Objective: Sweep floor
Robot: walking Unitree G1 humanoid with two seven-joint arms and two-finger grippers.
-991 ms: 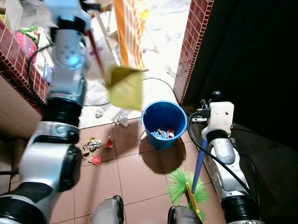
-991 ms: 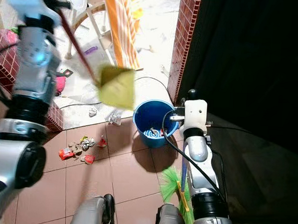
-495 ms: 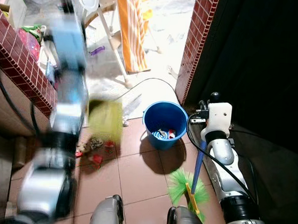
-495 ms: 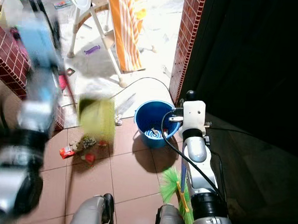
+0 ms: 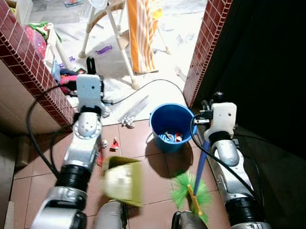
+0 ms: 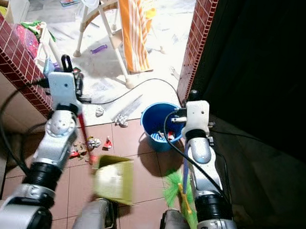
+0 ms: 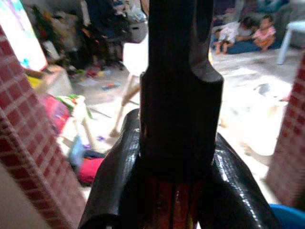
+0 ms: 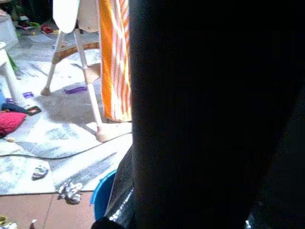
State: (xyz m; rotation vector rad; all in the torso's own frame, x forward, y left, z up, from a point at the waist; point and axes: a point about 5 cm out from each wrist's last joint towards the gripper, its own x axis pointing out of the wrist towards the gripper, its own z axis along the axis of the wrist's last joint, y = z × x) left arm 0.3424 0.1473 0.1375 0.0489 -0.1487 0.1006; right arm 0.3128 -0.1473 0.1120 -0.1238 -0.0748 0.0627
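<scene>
My left gripper is shut on the red handle of a yellow-green dustpan. The dustpan is blurred and hangs low over the tiles by my left leg. My right gripper is shut on the blue stick of a broom, whose green bristles rest on the floor by my right leg. Scraps of rubbish lie on the tiles beside the dustpan handle, and crumpled paper lies left of a blue bucket that holds some litter.
A red brick wall runs along my left and a brick pillar stands on the right with darkness beyond it. A high chair's legs, an orange striped cloth and a black cable lie ahead.
My left arm has swung down from its raised position. The dustpan has dropped from beside the bucket's rim to low over the floor near my feet. The right arm and broom have stayed in place.
</scene>
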